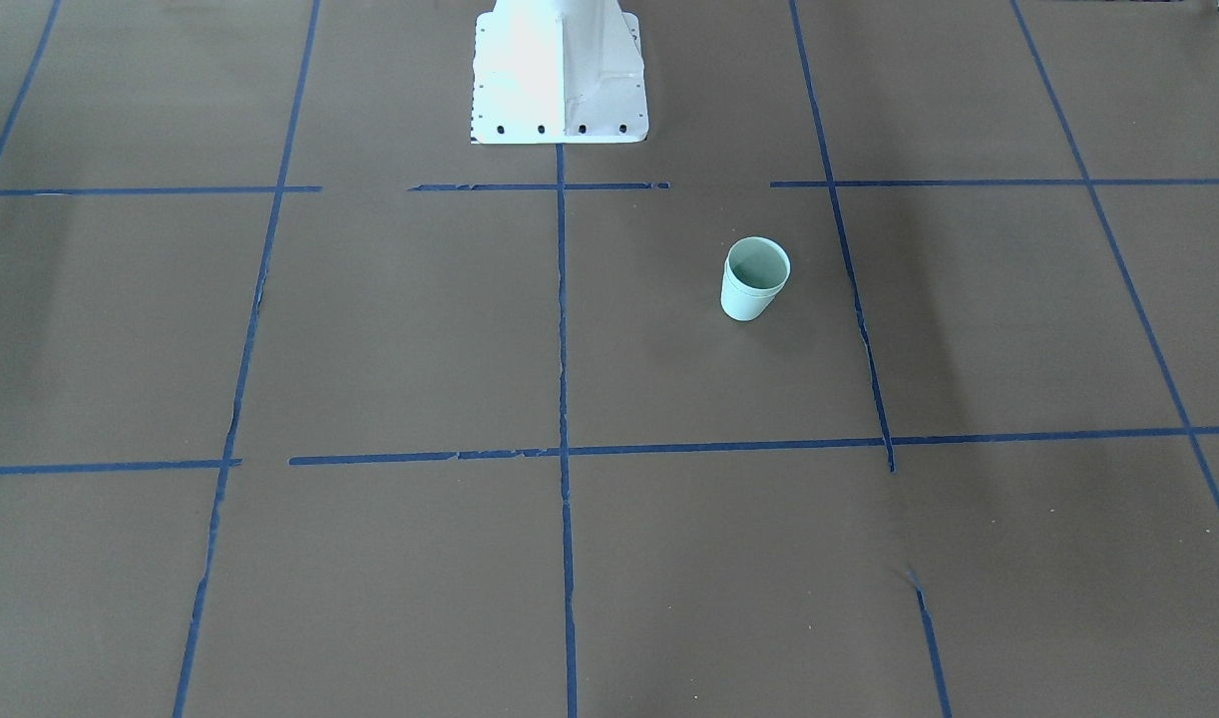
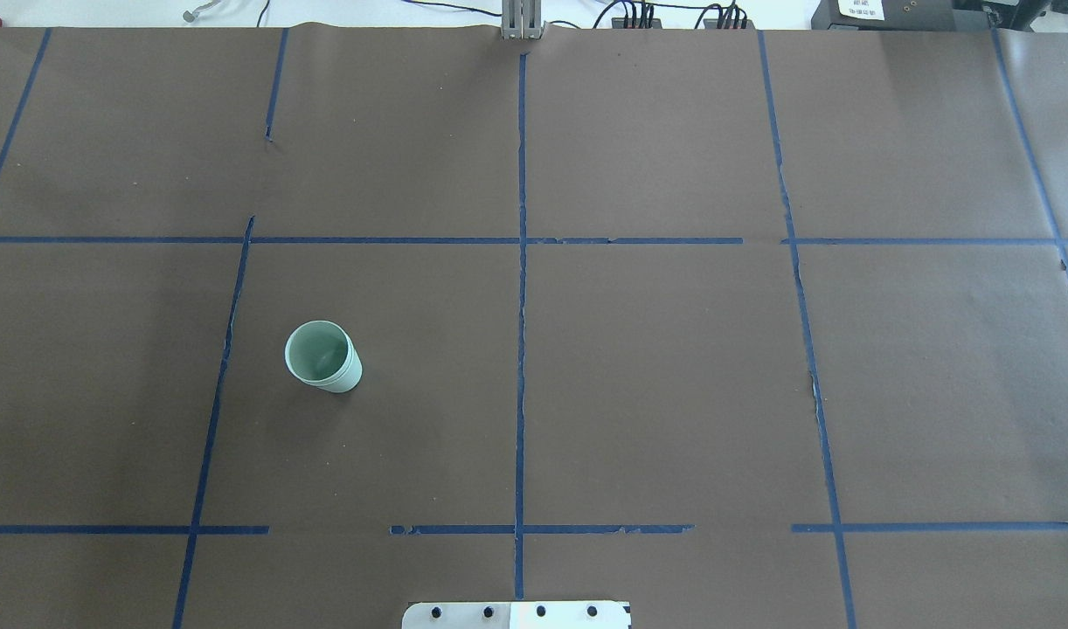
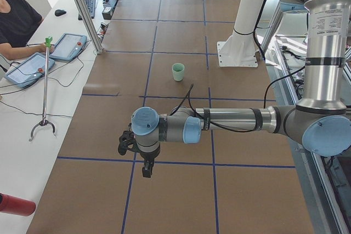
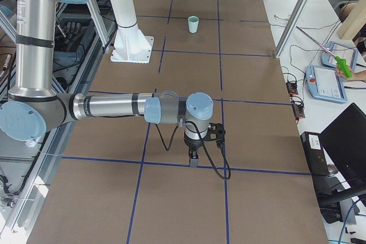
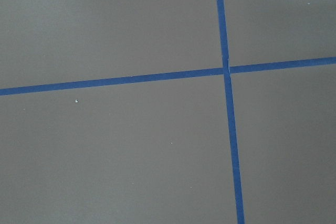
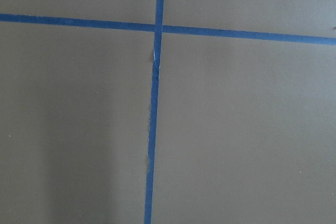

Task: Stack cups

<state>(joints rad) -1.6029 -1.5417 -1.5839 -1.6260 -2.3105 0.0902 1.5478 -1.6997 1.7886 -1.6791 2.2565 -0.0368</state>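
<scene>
A pale mint-green cup [image 1: 754, 280] stands upright on the brown paper on the robot's left half of the table. It also shows in the overhead view [image 2: 323, 356] and, small, in both side views [image 3: 178, 72] [image 4: 194, 24]. A second rim line just under its rim suggests two cups nested; no separate second cup shows. My left gripper [image 3: 146, 172] and right gripper [image 4: 193, 162] hang far from the cup over the table's ends, seen only in the side views. I cannot tell whether they are open or shut. The wrist views show only paper and tape.
The white robot base [image 1: 560, 80] stands at the table's robot-side edge. Blue tape lines [image 2: 522, 306] grid the brown paper. Side tables with tablets [image 3: 68, 46] [image 4: 326, 83] and an operator [image 3: 16, 23] flank the table. A grabber stick [image 3: 45, 86] is in the operator's hand.
</scene>
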